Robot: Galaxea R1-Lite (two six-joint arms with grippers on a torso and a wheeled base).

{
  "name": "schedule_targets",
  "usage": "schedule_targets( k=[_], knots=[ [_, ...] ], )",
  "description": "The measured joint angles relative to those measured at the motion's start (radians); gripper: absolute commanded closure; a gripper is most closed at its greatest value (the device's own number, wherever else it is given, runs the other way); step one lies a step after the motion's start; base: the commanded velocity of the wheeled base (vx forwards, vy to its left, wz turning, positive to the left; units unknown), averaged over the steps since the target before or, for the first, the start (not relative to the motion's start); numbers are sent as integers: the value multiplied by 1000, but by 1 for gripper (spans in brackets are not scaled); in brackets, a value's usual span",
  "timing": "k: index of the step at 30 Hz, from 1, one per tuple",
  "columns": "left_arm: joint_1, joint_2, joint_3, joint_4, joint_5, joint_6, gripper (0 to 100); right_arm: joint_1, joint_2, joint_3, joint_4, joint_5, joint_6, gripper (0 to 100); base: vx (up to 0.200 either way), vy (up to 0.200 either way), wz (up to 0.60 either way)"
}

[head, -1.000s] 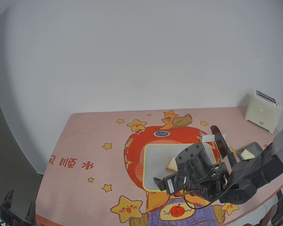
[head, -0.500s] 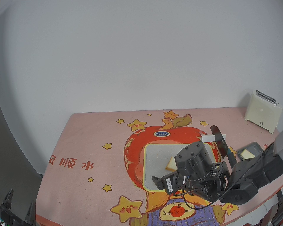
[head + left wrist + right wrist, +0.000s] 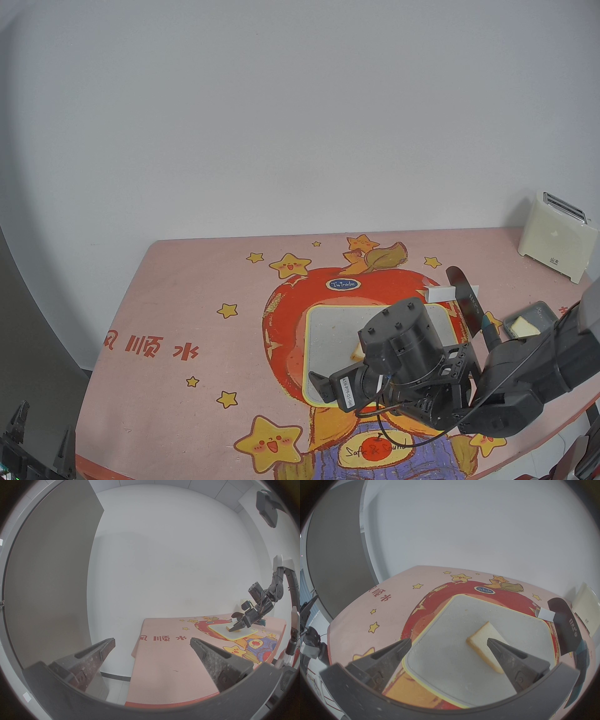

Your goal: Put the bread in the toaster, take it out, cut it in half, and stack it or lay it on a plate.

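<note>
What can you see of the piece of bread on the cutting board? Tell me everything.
The bread is a cut piece, pale cream on top with a tan crust along its edge, and it looks soft. It lies flat near the middle of the grey, yellow-rimmed cutting board. The open right gripper hangs just over it, and one finger covers part of the piece. Whether that finger touches the bread cannot be judged.
</note>
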Motion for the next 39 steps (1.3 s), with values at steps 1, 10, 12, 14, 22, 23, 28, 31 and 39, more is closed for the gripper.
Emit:
schedule_targets(
  k=[1,10,12,14,22,23,28,31,39],
  knots=[
    [0,0,0,0,0,0,0,-1,7,-7,0,0,1,0,0,0,0],
    [1,0,0,0,0,0,0,-21,53,-28,-4,-1,3,0,0,0,0],
    [1,0,0,0,0,0,0,-24,58,-29,-5,-2,8,0,0,0,0],
    [0,0,0,0,0,0,0,-25,61,-31,-5,-2,16,0,0,0,0],
    [0,0,0,0,0,0,0,-34,71,-29,-4,-3,22,100,0,0,0],
    [0,0,0,0,0,0,0,-34,71,-28,-4,-3,22,100,0,0,0],
    [1,0,0,0,0,0,0,-40,76,-17,-7,-3,23,100,0,0,0],
    [1,0,0,0,0,0,0,-41,74,-13,-7,-2,23,100,0,0,0],
    [1,0,0,0,0,0,0,-41,47,-12,3,-1,23,100,0,0,0]
  ],
)
